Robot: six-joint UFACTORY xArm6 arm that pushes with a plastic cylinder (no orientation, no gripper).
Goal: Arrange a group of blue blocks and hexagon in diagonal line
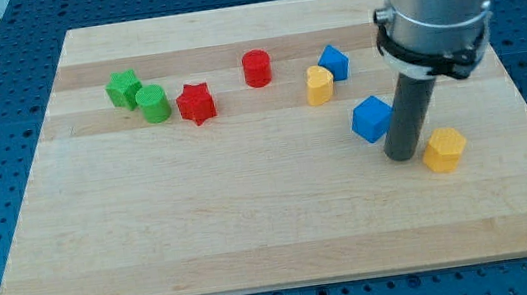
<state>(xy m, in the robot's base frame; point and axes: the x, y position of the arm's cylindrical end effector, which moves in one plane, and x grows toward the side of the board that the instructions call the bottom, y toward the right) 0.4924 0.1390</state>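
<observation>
My tip [404, 155] rests on the board right of centre. A blue cube [373, 118] lies just to its upper left, touching or nearly touching the rod. A yellow hexagon [444, 149] lies just to the tip's right, a small gap apart. A second blue block [334, 61], a wedge-like shape, sits higher up, next to a yellow heart-like block [318, 85] at its lower left.
A red cylinder [257, 69] stands near the top centre. A red star [196, 103], a green cylinder [152, 104] and a green star-like block [123, 88] form a row at the upper left. The wooden board [204, 235] lies on a blue perforated table.
</observation>
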